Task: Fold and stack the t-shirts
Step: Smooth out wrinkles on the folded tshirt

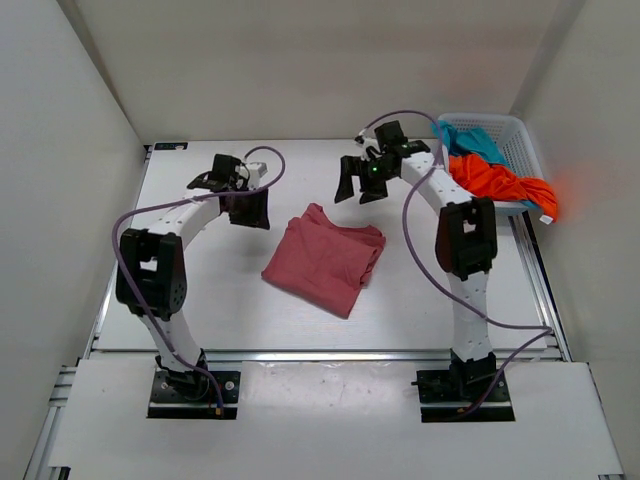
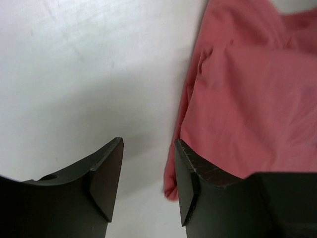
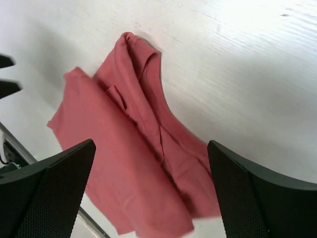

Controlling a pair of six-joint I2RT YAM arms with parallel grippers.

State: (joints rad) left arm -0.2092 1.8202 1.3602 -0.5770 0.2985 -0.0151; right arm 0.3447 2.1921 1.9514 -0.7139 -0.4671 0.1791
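Note:
A dusty pink t-shirt (image 1: 325, 258) lies folded in a rough square at the middle of the table. Its left edge (image 2: 247, 99) shows beside my left fingers, and the whole fold (image 3: 124, 163) lies below my right ones. My left gripper (image 1: 247, 208) hangs just left of the shirt's far corner, open (image 2: 148, 148), with only bare table between its fingers. My right gripper (image 1: 358, 185) hovers above the shirt's far right side, wide open (image 3: 151, 148) and holding nothing. An orange t-shirt (image 1: 500, 180) and a teal t-shirt (image 1: 470, 142) lie bunched in the basket.
A white lattice basket (image 1: 520, 135) stands at the back right corner, the orange cloth spilling over its near rim. White walls close in the table on the left, back and right. Purple cables loop off both arms.

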